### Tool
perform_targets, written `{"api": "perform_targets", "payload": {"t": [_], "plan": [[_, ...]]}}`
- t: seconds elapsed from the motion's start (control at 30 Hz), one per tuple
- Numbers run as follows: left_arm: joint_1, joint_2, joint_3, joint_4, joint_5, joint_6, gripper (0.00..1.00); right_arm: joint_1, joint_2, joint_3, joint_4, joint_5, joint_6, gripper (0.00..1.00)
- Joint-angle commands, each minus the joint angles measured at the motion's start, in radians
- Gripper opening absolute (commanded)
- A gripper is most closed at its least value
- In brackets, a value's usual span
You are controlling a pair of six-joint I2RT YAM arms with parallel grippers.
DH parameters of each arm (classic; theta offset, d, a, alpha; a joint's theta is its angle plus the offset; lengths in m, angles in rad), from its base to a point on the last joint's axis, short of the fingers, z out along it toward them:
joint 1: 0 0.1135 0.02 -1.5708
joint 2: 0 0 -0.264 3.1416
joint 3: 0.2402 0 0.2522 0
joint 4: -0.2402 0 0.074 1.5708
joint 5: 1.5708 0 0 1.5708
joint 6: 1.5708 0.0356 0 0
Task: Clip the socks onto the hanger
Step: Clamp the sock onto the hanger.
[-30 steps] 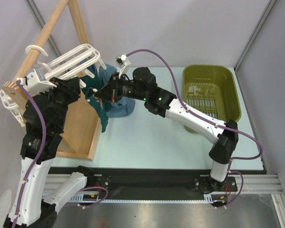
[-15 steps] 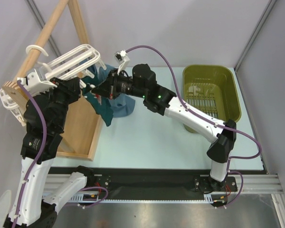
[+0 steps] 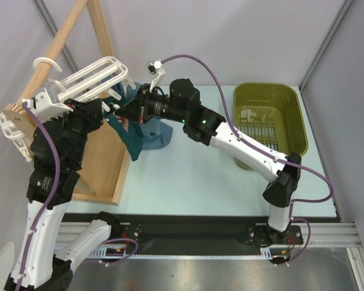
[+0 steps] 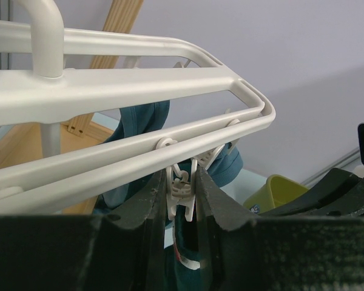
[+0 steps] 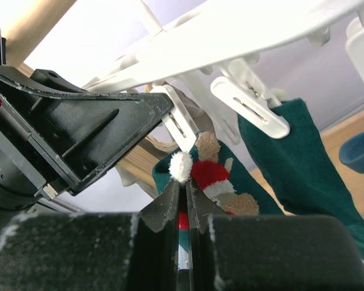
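My left gripper is shut on a small white clip that dangles from the white hanger, squeezing it between both fingers. My right gripper is shut on a dark teal sock with a red-and-white motif. It holds the sock's edge right under that clip. From above, this sock hangs down below the two grippers, which meet at the hanger's right end. A second teal sock hangs from a neighbouring clip. A steel-blue sock hangs behind.
The hanger rests by its hook on a wooden A-frame rack at the left. An olive-green basket stands at the back right, beside my right arm's forearm.
My right gripper has moved up and to the left with the sock, closing in on the clip. The left arm and hanger have stayed put.
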State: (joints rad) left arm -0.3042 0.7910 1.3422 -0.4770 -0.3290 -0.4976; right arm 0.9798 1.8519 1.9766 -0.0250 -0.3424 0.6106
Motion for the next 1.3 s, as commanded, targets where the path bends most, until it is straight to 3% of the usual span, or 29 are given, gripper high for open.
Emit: {"api": "perform_targets", "payload": {"t": [0.0, 1.27], "plan": [[0.004, -0.035, -0.017, -0.038, -0.035, -0.113, 0.00, -0.001, 0.027, 0.064, 0.030, -0.021, 0.012, 0.00], [0.004, -0.047, -0.026, -0.040, -0.038, -0.108, 0.00, -0.009, 0.032, 0.062, 0.165, -0.079, 0.115, 0.00]]}}
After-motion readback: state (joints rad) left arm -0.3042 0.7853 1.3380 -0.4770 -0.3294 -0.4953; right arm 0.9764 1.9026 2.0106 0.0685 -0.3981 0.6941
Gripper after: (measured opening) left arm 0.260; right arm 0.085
